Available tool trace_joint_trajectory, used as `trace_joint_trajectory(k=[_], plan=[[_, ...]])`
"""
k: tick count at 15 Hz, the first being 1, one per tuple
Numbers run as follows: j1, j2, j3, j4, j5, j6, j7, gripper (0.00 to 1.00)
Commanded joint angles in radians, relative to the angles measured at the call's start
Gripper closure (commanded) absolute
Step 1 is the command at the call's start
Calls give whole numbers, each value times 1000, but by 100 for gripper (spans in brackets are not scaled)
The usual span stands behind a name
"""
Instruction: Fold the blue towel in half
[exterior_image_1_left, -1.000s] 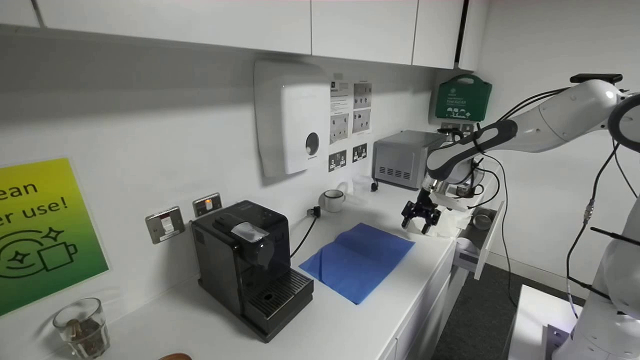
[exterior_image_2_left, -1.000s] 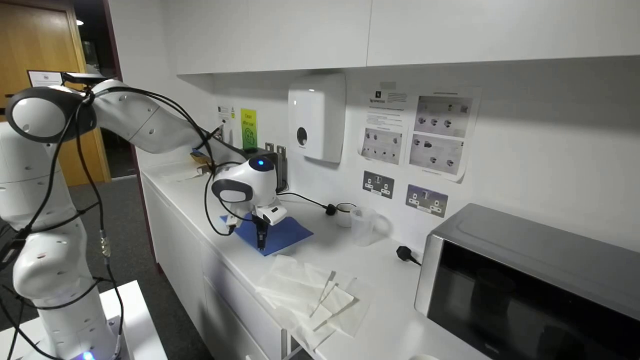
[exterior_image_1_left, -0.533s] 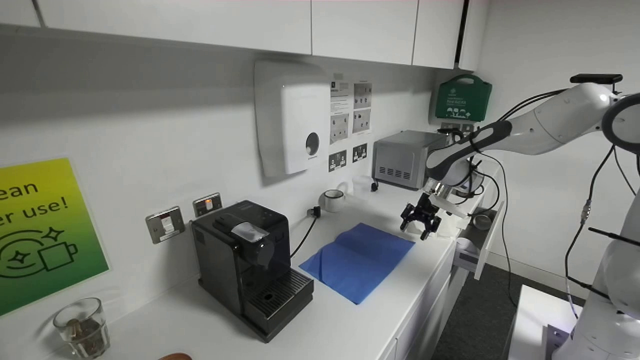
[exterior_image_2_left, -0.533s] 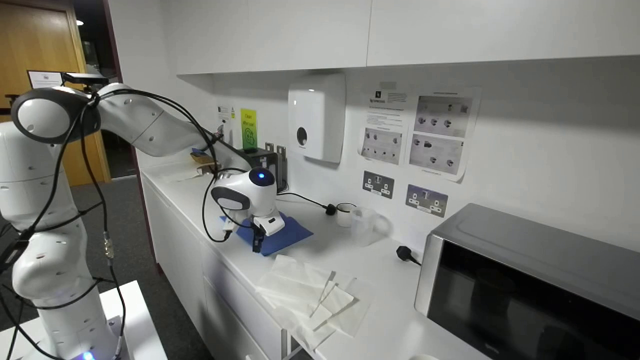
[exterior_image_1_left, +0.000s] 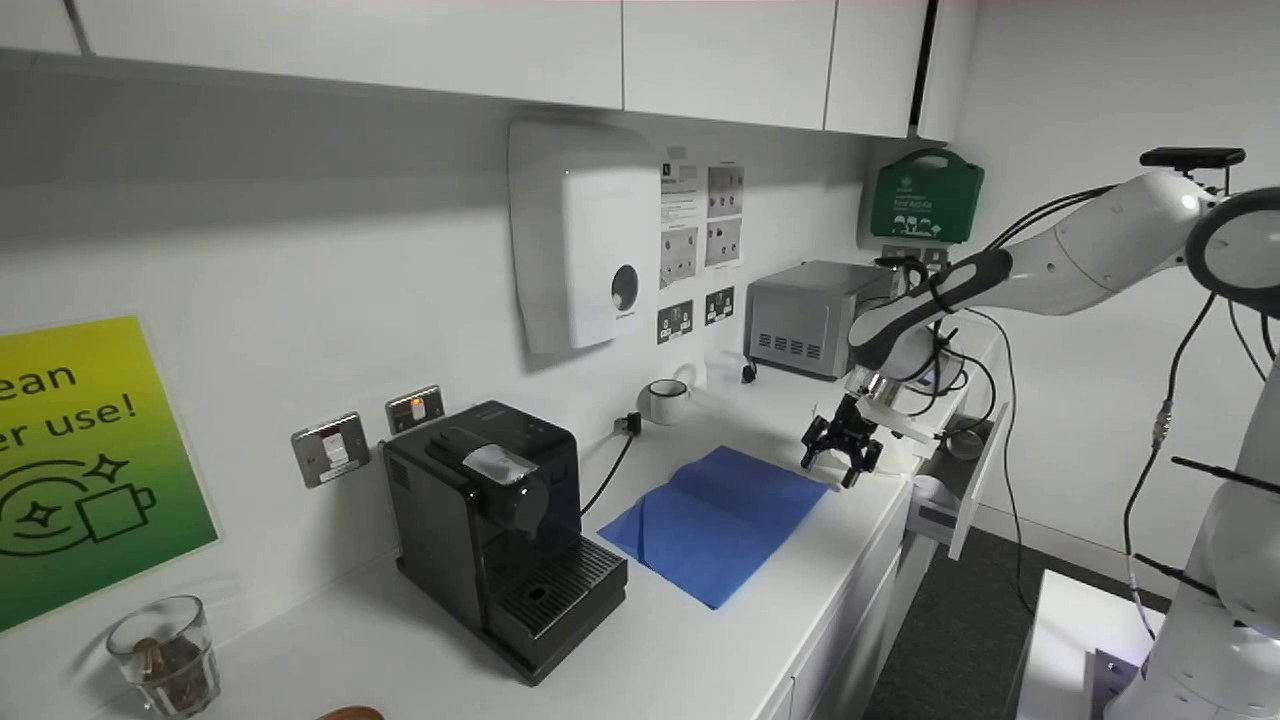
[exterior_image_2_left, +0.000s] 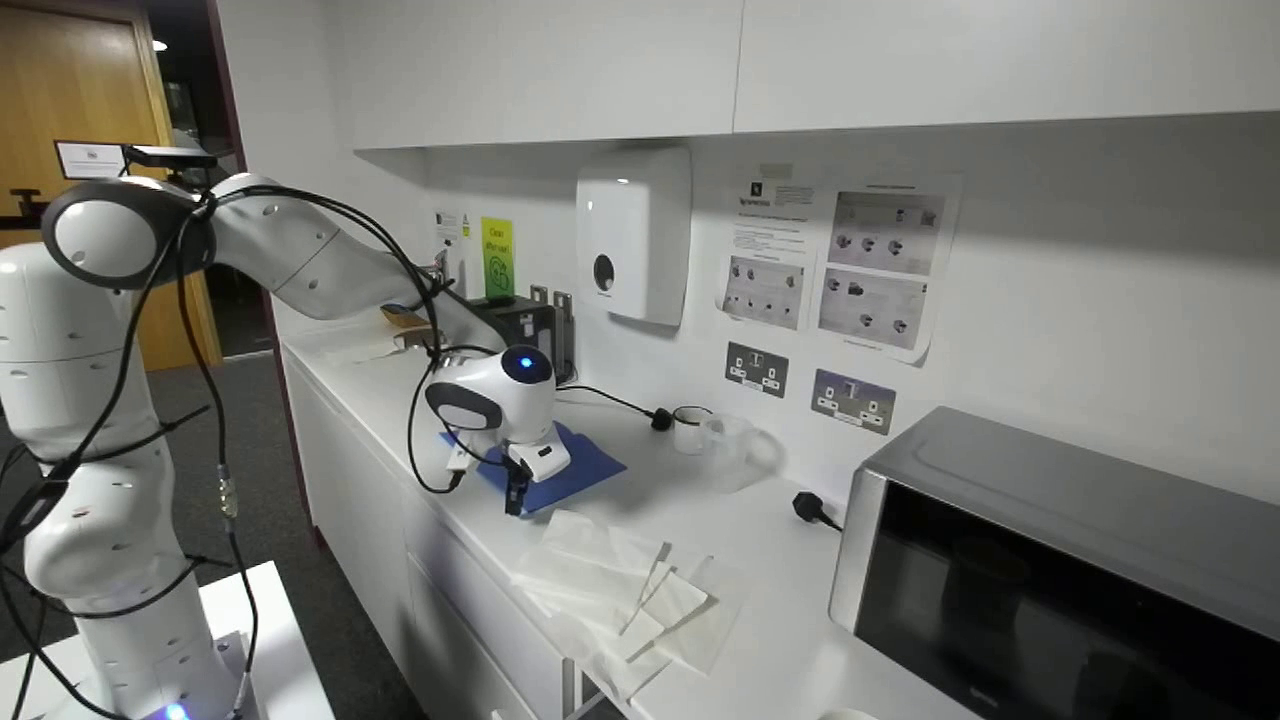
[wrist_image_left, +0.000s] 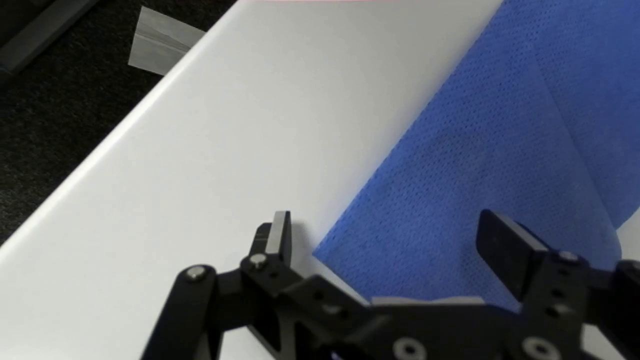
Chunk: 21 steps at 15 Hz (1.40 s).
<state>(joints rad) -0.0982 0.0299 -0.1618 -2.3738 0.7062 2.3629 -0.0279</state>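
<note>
The blue towel (exterior_image_1_left: 715, 525) lies spread on the white counter beside the black coffee machine. It also shows in an exterior view (exterior_image_2_left: 585, 472), partly hidden behind my arm, and in the wrist view (wrist_image_left: 475, 165). A crease runs across it in the wrist view. My gripper (exterior_image_1_left: 829, 468) is open and empty, low over the towel's corner near the counter's front edge. In the wrist view, the gripper (wrist_image_left: 384, 220) has its left finger just outside the corner and its right finger over the cloth. I cannot tell whether the fingertips touch the counter.
The coffee machine (exterior_image_1_left: 500, 540) stands beside the towel. White paper sheets (exterior_image_2_left: 640, 600) lie on the counter near an open drawer (exterior_image_1_left: 970, 480). A mug (exterior_image_1_left: 667, 400) and a clear jug (exterior_image_2_left: 725, 452) stand by the wall. A microwave (exterior_image_2_left: 1040, 560) is further along.
My gripper has moved down a little and tilted slightly toward the towel's corner, staying open. The arm's elbow has lowered slightly. The towel lies about where it was.
</note>
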Motion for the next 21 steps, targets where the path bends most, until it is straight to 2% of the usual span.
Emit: trace_joint_trajectory(k=[1,21], plan=[[-17,24,12,17,9,23,-43,0],[-23,74,15,88,8,-1,-57,0]])
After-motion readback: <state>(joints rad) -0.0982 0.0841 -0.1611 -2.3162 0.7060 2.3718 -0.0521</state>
